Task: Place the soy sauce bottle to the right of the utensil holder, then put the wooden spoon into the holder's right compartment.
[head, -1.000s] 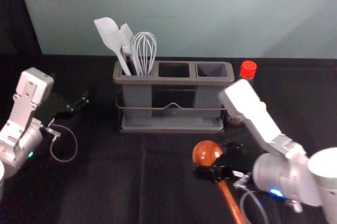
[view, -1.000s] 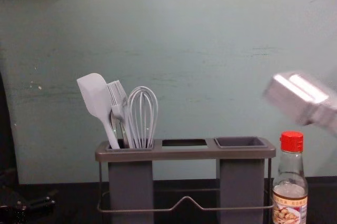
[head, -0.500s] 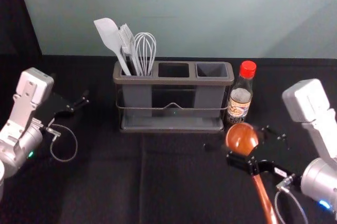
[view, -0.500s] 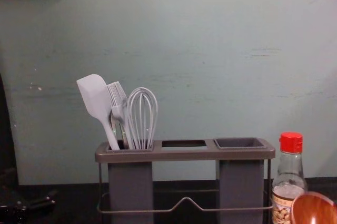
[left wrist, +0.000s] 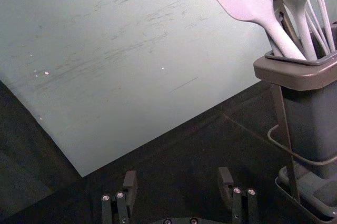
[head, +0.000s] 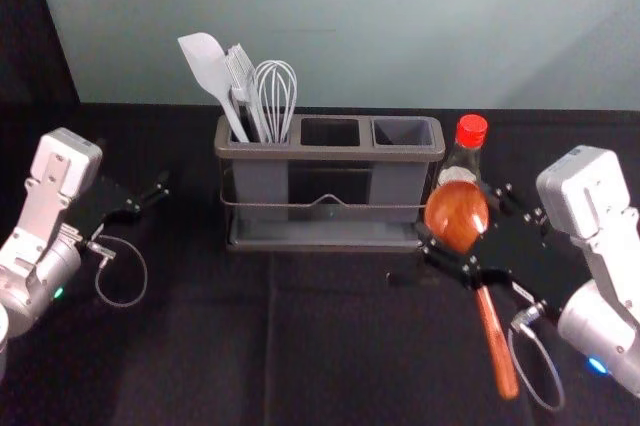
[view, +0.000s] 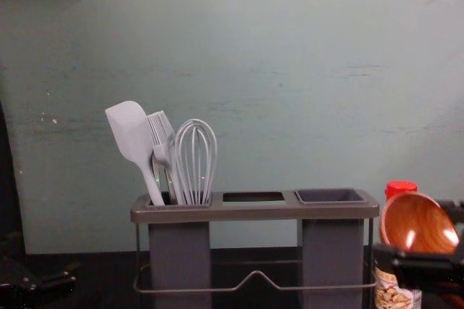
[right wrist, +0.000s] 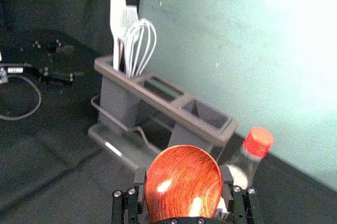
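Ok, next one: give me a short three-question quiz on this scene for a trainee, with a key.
1. Fill in the blank: the whisk, brush and spatula stand in the ____ compartment of the utensil holder.
2. True or false: the left gripper, off to the holder's left, has its fingers apart with nothing between them.
3. What is the right gripper holding, beside the soy sauce bottle?
a) the spatula
b) the wooden spoon
c) the whisk

Key: 1. left; 2. true; 3. b
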You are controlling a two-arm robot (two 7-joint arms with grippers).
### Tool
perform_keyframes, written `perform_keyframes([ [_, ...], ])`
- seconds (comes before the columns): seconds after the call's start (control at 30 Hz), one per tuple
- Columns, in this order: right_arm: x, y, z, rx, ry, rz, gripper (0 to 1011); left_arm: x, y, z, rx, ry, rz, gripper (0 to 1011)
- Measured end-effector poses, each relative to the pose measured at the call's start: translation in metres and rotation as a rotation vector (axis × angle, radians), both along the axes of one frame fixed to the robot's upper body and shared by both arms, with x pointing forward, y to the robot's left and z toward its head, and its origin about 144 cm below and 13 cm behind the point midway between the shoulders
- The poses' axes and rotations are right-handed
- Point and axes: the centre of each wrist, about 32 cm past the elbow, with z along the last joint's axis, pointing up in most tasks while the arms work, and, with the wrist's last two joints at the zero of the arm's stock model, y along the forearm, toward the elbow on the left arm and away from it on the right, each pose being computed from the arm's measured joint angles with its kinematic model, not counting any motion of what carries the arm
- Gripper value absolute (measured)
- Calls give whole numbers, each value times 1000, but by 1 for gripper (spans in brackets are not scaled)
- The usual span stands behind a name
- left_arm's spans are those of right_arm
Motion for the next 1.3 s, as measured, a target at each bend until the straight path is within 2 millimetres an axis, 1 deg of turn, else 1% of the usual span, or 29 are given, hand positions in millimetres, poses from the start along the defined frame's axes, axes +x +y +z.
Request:
perform_keyframes([
  [0.33, 20, 8, -6, -10, -171, 39, 841, 0, 0, 0, 0, 0, 0, 1005],
  [0.7, 41, 20, -29, 26, -416, 27, 841, 0, 0, 0, 0, 0, 0, 1005],
  [0.87, 51, 21, -37, 74, -504, 39, 841, 0, 0, 0, 0, 0, 0, 1005],
  [1.07, 57, 21, -44, 100, -569, 55, 841, 0, 0, 0, 0, 0, 0, 1005],
  [1.3, 58, 22, -45, 97, -585, 51, 841, 0, 0, 0, 0, 0, 0, 1005],
])
